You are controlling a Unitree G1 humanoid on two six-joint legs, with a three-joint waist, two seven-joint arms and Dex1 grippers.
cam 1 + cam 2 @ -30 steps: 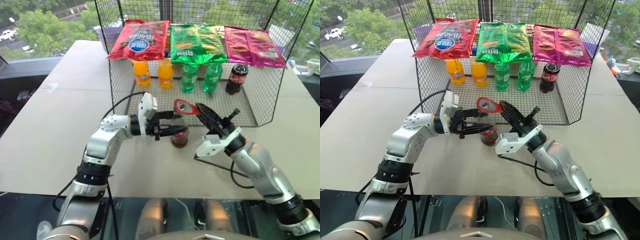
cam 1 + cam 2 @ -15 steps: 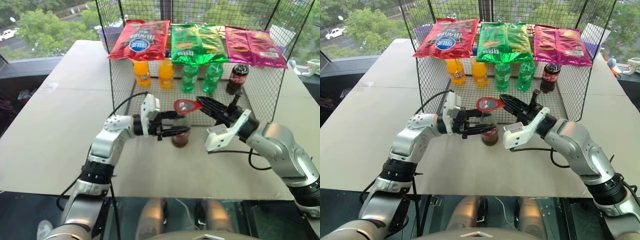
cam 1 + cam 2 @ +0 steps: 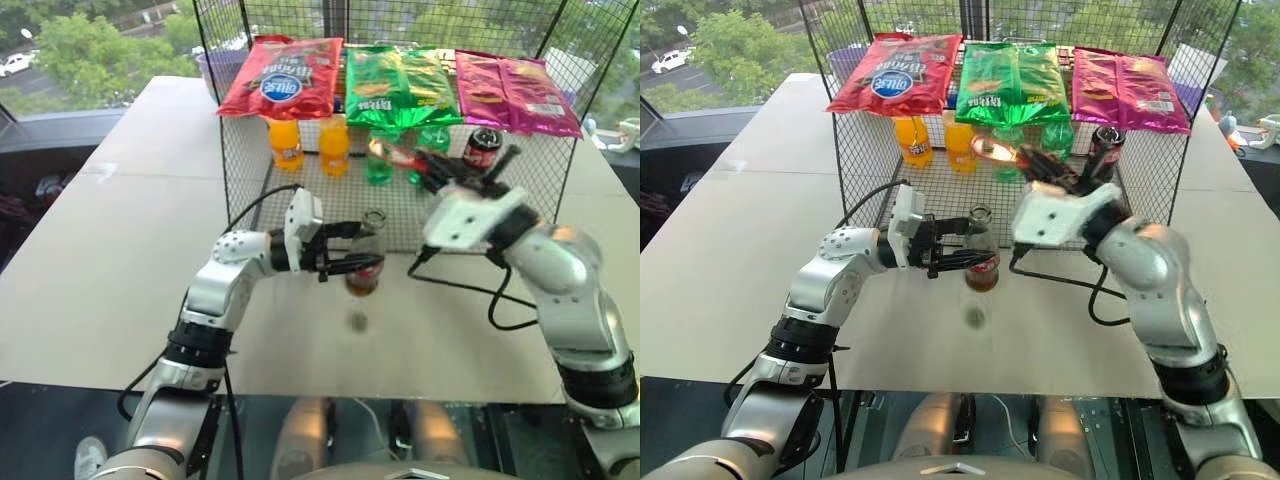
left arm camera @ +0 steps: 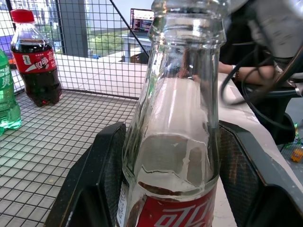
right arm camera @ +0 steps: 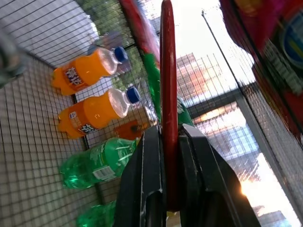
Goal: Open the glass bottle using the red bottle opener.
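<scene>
Glass shows clear at the neck of the glass bottle [image 3: 365, 258], which stands upright on the pale counter [image 3: 120, 240] just in front of the wire cage [image 3: 245, 150]; its mouth is uncapped. In the left eye view the left arm reaches in from the left with the forearm level, and the left gripper [image 3: 352, 258] points sideways at the bottle, its black fingers clamped around the bottle's body at the red label. A small blurred round thing [image 3: 358, 322] shows just below the bottle, whether resting on the counter I cannot tell. The right arm is bent and raised, and the right gripper [image 3: 425, 168] sits up in front of the cage, well above and right of the bottle's mouth, blurred.

From the right eye view, the red bottle opener [image 3: 998, 151] juts from the right gripper toward the green bottles.

Left wrist view: both fingers [image 4: 97, 175] press the bottle's sides, with the red label below the clear neck.

Right wrist view: fingers [image 5: 149, 184] are pinched together on the opener's handle, seen edge-on, with orange bottles [image 5: 90, 71] beyond.
</scene>
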